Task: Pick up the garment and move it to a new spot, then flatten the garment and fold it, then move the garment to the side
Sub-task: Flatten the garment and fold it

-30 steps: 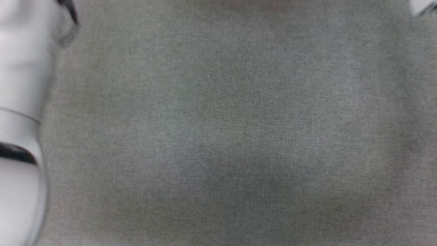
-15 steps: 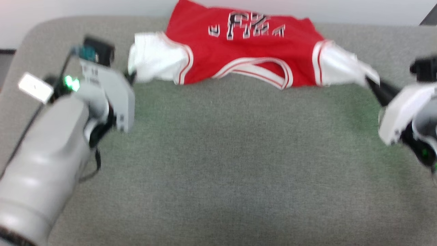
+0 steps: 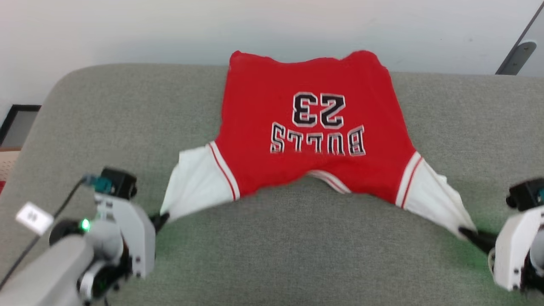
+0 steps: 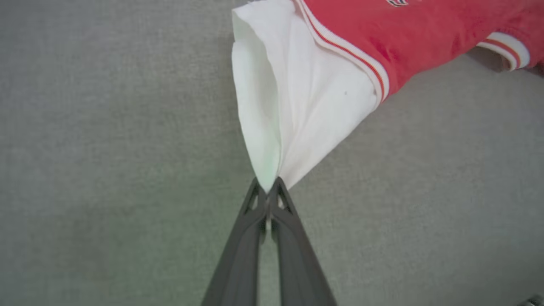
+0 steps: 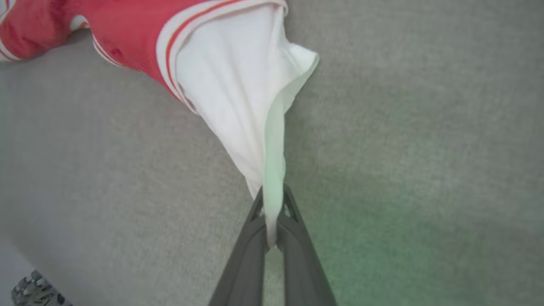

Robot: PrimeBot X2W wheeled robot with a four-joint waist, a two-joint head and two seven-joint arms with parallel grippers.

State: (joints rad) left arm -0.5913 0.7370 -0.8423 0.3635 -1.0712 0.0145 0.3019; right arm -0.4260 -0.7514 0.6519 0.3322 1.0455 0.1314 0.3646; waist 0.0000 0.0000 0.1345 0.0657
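The garment (image 3: 306, 127), a red jersey with white sleeves and upside-down "BULLS 23" lettering, lies stretched over the grey cushioned surface (image 3: 297, 255), its hem at the far edge. My left gripper (image 3: 163, 217) is shut on the tip of the left white sleeve (image 4: 293, 110), pinched between the dark fingers (image 4: 255, 221). My right gripper (image 3: 465, 232) is shut on the tip of the right white sleeve (image 5: 238, 93), with cloth running down between its fingers (image 5: 293, 238). Both sleeves are pulled taut outward and toward me. The neckline (image 3: 329, 180) sags in the middle.
A pale wall (image 3: 170, 29) rises behind the cushion's far edge. A dark frame (image 3: 15, 125) sits at the far left beyond the rounded corner, and a grey slanted bar (image 3: 516, 53) at the upper right. Bare cushion lies between my two grippers.
The head view has swung up from blurred bare cushion to the whole scene. Since half a second ago the garment has flattened out, its lettering now in full sight, both grippers still holding the sleeves.
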